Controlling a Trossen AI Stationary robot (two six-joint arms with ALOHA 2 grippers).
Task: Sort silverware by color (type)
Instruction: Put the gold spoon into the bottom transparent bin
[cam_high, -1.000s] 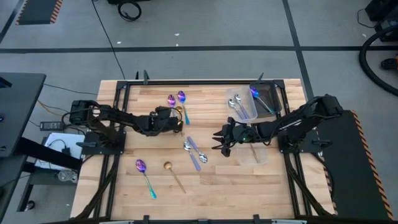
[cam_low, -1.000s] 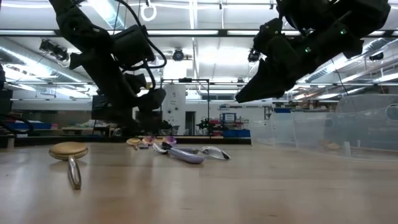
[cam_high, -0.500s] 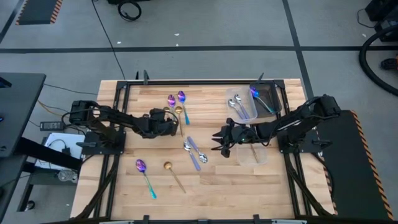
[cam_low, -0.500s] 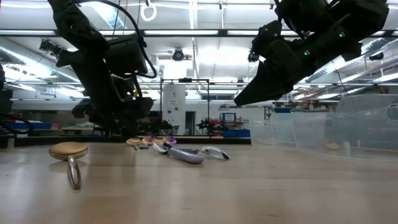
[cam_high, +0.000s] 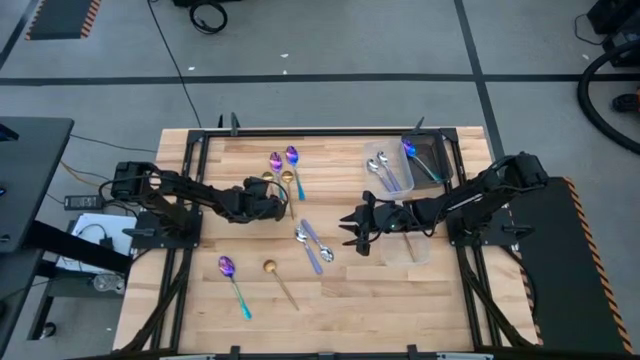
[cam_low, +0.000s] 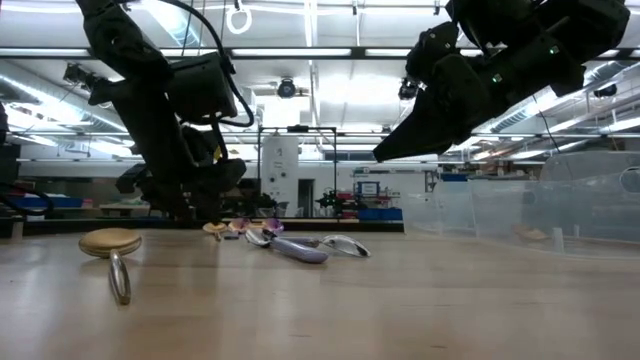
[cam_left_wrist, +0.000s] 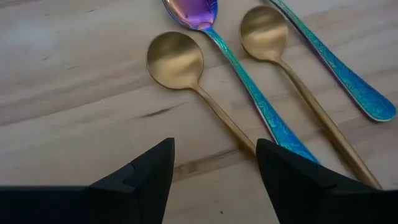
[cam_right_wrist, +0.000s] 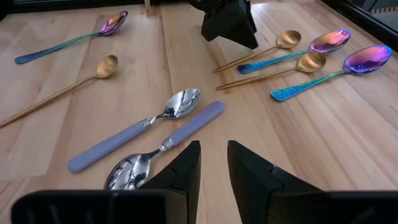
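Observation:
Two gold spoons (cam_left_wrist: 176, 59) (cam_left_wrist: 264, 31) and two iridescent purple-teal spoons (cam_left_wrist: 199, 12) (cam_high: 292, 155) lie flat at the table's far middle. My left gripper (cam_left_wrist: 214, 168) hovers open just over them, its fingers either side of the nearer gold spoon's handle (cam_left_wrist: 227, 124); whether a finger touches it I cannot tell. My right gripper (cam_right_wrist: 213, 165) hangs over the table's middle, slightly open with nothing between its fingers. In front of it lie two silver spoons with lavender handles (cam_right_wrist: 149, 124). Another gold spoon (cam_high: 278, 281) and iridescent spoon (cam_high: 233, 279) lie near the front left.
Three containers stand at the right: a clear one with silver spoons (cam_high: 385, 172), a dark one with an iridescent spoon (cam_high: 428, 158), a clear one beside my right arm (cam_high: 410, 247). Bare wood lies along the near edge and at the table's front right.
My left gripper has tipped downward and sunk closer to the gold spoons at the far middle, staying open. The spoons have not moved.

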